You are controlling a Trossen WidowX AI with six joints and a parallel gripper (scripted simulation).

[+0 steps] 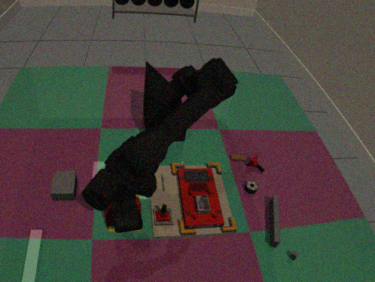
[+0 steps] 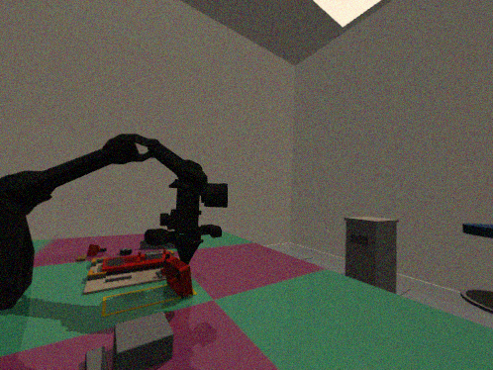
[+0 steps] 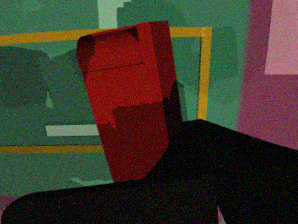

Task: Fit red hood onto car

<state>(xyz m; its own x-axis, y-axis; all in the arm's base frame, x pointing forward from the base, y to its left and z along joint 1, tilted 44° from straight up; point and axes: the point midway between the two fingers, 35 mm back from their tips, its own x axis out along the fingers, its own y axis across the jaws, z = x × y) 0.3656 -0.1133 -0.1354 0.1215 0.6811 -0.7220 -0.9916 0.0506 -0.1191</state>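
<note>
The red hood (image 1: 109,218) (image 2: 178,278) (image 3: 125,90) stands steeply tilted on an edge, left of the jig in the top view, inside the yellow outline's right end in the wrist view. My gripper (image 2: 186,261) is shut and points down at the hood's upper part. The fingertips overlap it in the exterior view; whether they touch it is unclear. The arm hides much of the hood in the top view. The red chassis (image 1: 187,205) (image 2: 130,265) lies in the jig board (image 1: 162,200) (image 2: 104,285) between orange corner brackets. The grey engine block (image 1: 202,203) sits on its deck. The pegs are too small to make out clearly.
A yellow outline (image 2: 103,307) (image 3: 204,75) marks the table around the hood. A grey block (image 1: 64,184) (image 2: 144,341) lies left of it. A small red lever (image 1: 163,214) stands on the board. Right of the jig lie a wheel (image 1: 251,187), a grey bar (image 1: 275,222) and small parts.
</note>
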